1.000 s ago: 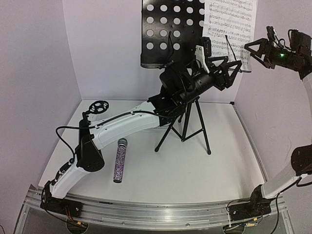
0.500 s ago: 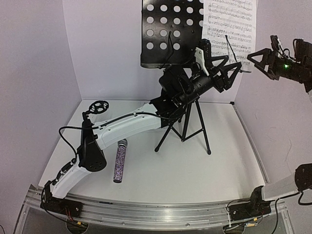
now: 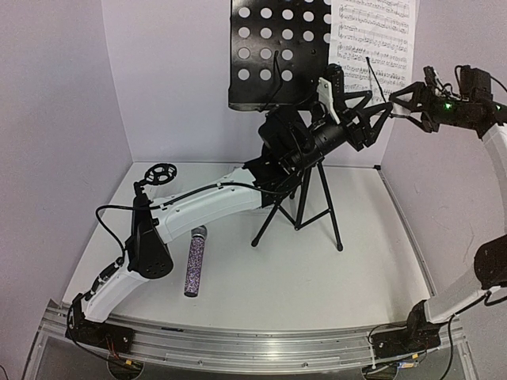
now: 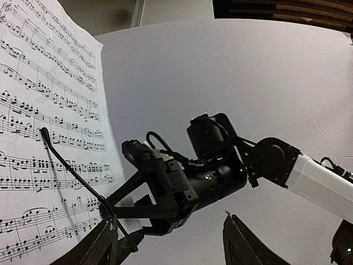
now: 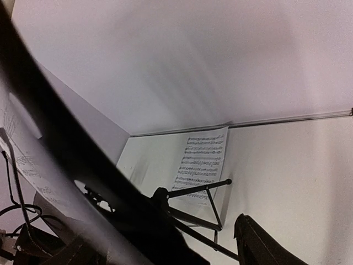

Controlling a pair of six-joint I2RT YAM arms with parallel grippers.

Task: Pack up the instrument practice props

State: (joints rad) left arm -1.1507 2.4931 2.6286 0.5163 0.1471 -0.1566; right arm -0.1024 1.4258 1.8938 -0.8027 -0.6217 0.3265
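The black perforated music stand (image 3: 277, 47) rises at the back on tripod legs (image 3: 305, 210). A white sheet-music page (image 3: 372, 39) leans on its right side, and also fills the left of the left wrist view (image 4: 49, 127), with a thin wire retainer (image 4: 71, 171) lying across it. My left gripper (image 3: 379, 111) is raised to the page's lower right, open, with the wire beside its left finger (image 4: 105, 243). My right gripper (image 3: 396, 105) hangs open just right of it, facing the page. The purple microphone (image 3: 194, 260) lies on the table. The small tripod mic stand (image 3: 158, 174) is at the back left.
In the right wrist view another sheet-music page (image 5: 201, 163) lies flat on the table under the stand's legs (image 5: 198, 190). Purple walls close in the back and both sides. My left arm (image 3: 206, 202) stretches across the table's middle.
My right gripper has come down and to the left, up to the page's right edge near the left gripper, and its jaws have widened. The left arm has barely moved.
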